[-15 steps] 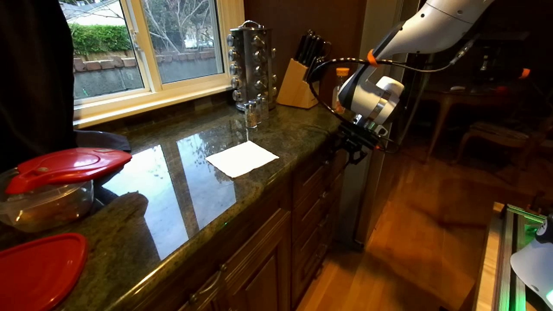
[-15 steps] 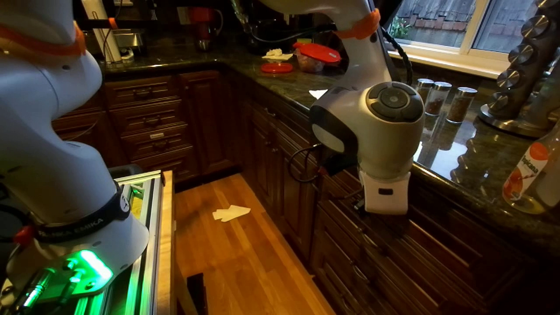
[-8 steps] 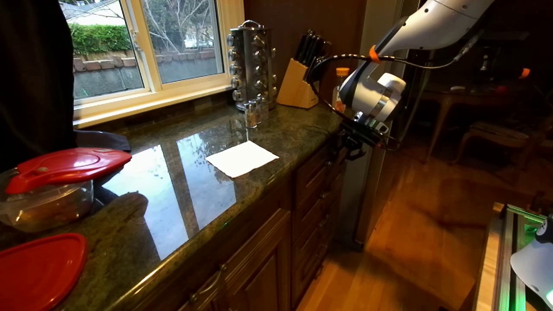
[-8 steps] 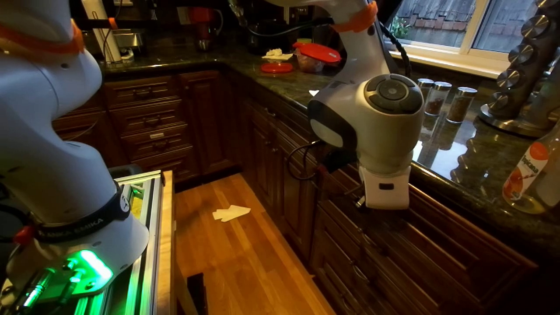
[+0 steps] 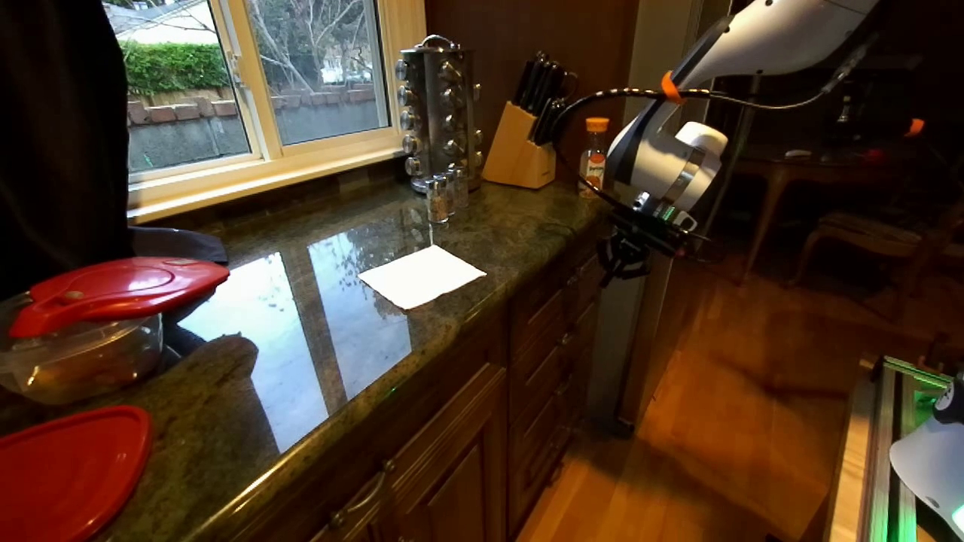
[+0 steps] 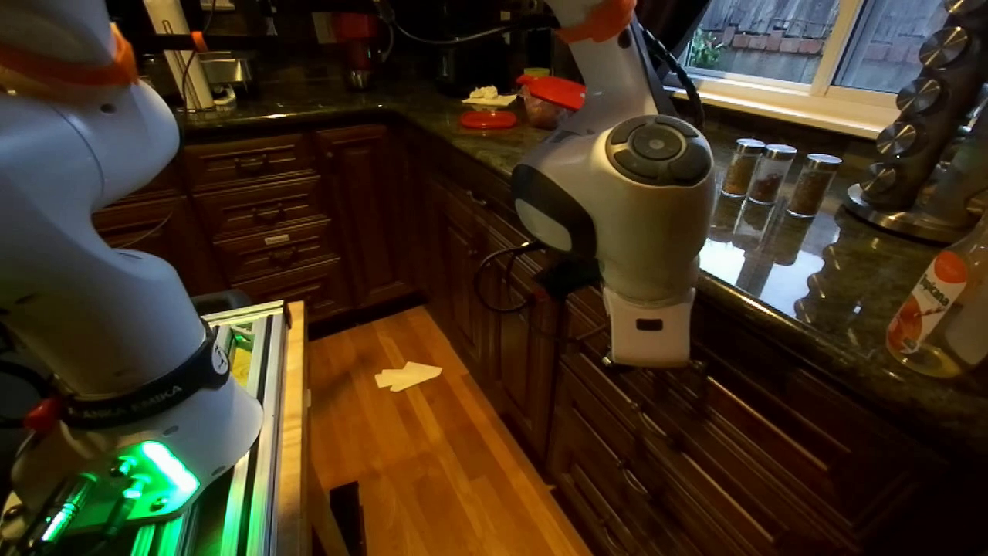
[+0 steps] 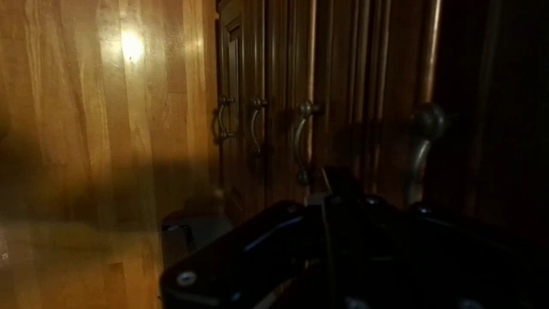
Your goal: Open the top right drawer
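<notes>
The wrist view plainly shows the Robotiq gripper (image 7: pixel 341 181), jaws pressed together, near the bow handle (image 7: pixel 419 156) of the top right drawer (image 5: pixel 548 305), which looks closed, beside it. Only an exterior view shows the knife block (image 5: pixel 520 147), higher than the gripper, holding black-handled knives (image 5: pixel 538 84); farther from it, in both exterior views, glass spice jars (image 6: pixel 814 185) hold brownish contents, as does a clear bowl (image 5: pixel 83 360) under a red lid (image 5: pixel 124 288).
</notes>
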